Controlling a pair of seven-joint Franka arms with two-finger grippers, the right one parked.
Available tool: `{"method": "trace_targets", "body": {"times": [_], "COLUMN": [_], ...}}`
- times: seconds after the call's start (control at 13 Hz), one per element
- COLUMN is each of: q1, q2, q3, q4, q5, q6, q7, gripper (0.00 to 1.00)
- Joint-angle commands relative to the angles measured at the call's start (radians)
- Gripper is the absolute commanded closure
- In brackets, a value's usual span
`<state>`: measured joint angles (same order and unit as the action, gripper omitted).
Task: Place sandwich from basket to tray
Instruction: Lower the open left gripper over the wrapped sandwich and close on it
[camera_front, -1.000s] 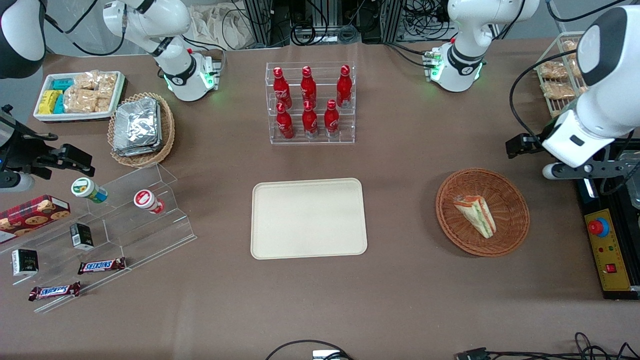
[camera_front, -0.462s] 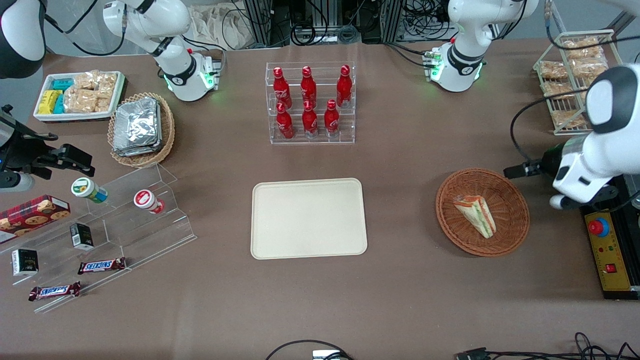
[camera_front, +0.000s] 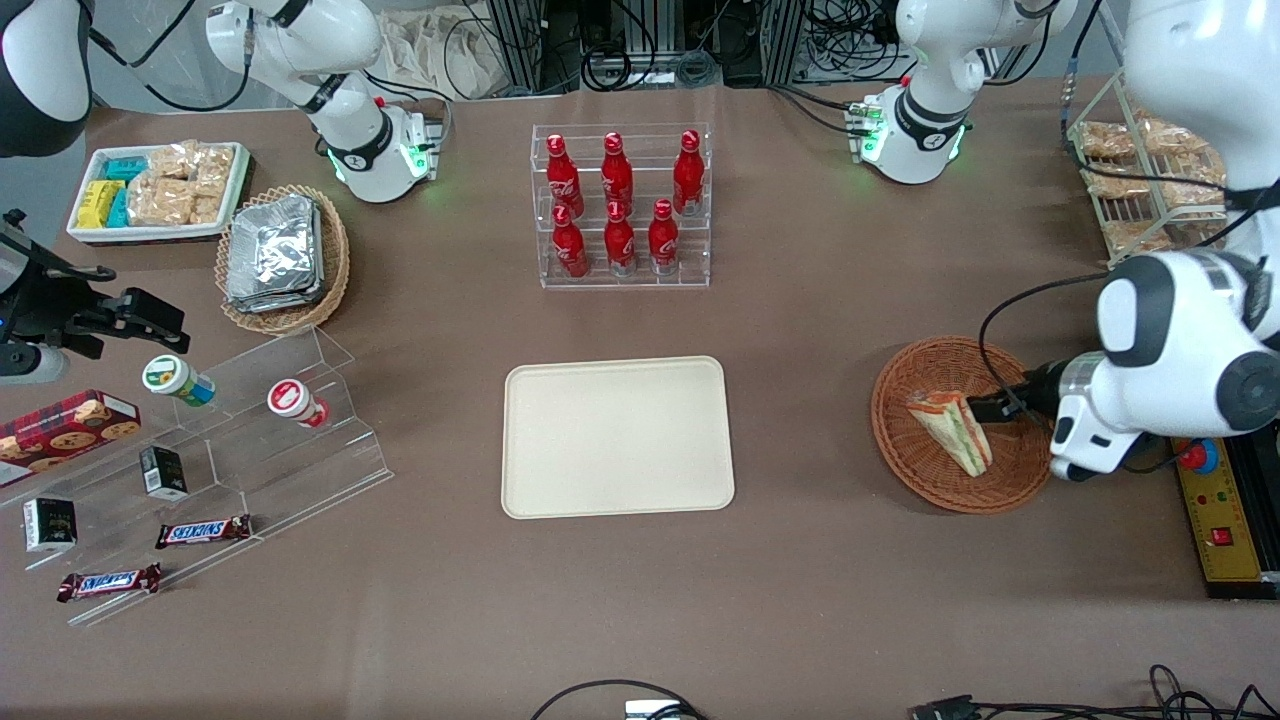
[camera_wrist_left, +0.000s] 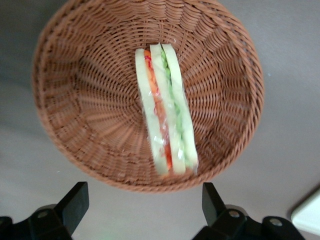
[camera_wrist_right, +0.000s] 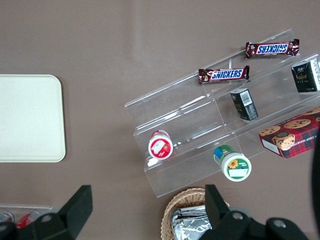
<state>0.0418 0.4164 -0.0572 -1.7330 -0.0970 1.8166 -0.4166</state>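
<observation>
Here the small triangular clear-wrapped sandwich (camera_front: 951, 431) of pale bread with green and orange-red filling lies inside the round reddish-brown woven wicker basket (camera_front: 905, 455), on its side with the layered cut edge facing up. In the left wrist view the sandwich (camera_wrist_left: 166, 110) runs across the middle of the basket (camera_wrist_left: 85, 100), its wrap glinting. The left arm's gripper (camera_wrist_left: 142, 202) hangs above the basket's rim with its jaws spread wide and released, holding nothing; both dark fingers (camera_wrist_left: 75, 200) stand clear of the wicker and of the sandwich. From the front, the gripper (camera_front: 992, 408) sits over the basket's edge toward the working arm's end of the brown worktop (camera_front: 800, 600), just beside the sandwich. The flat rectangular cream-beige plastic tray (camera_front: 617, 437) lies bare at the middle of the worktop, well apart from the basket.
</observation>
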Motion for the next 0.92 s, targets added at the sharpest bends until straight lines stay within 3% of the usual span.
{"method": "trace_targets", "body": {"times": [0.0, 0.54, 0.62, 0.69, 0.77, 0.85], "q1": [0.000, 0.003, 0.003, 0.004, 0.004, 0.004], "q2": [0.068, 0.165, 0.170, 0.170, 0.167, 0.164], "q3": [-0.003, -0.003, -0.003, -0.003, -0.003, -0.003], "q4": [0.012, 0.004, 0.004, 0.003, -0.005, -0.007], "q5": [-0.015, -0.069, -0.069, -0.069, -0.069, -0.069], "q6": [0.055, 0.138, 0.139, 0.142, 0.147, 0.151], "q7": [-0.039, -0.045, -0.045, -0.045, -0.045, -0.045], "gripper": [0.00, 0.00, 0.05, 0.20, 0.51, 0.75]}}
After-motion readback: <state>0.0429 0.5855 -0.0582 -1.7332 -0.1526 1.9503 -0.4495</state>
